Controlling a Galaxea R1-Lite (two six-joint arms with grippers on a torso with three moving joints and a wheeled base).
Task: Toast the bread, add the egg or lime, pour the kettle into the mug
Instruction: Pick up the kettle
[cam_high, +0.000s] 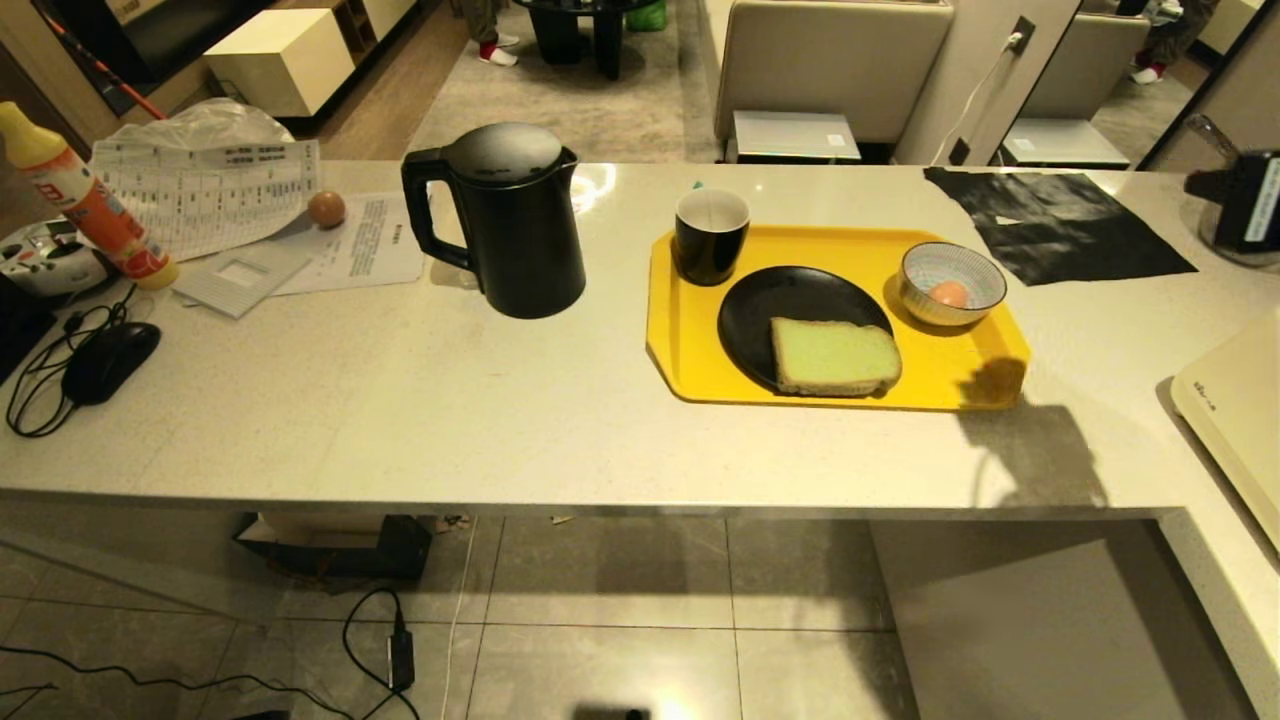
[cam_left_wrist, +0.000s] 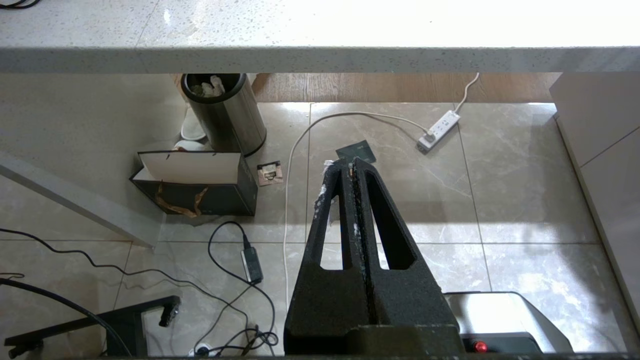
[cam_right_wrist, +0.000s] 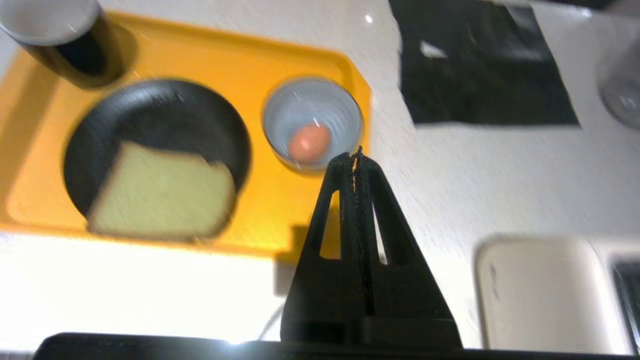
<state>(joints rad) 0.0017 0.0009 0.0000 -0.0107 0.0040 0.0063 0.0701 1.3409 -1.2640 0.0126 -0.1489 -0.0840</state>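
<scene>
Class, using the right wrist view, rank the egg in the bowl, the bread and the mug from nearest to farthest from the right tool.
1. Egg, in the bowl, beside the right tool.
2. Bread, on the plate.
3. Mug, at the tray's far corner.

We see only our right arm from the head camera. Our left end effector (cam_left_wrist: 352, 162) hangs beyond the edge of the surface (cam_left_wrist: 320, 59) and above the floor, its 2 fingers (cam_left_wrist: 334, 200) pressed together with nothing between them. Our right end effector (cam_right_wrist: 356, 154) is poised above the surface, its 2 fingers (cam_right_wrist: 339, 200) likewise pressed together and empty.
</scene>
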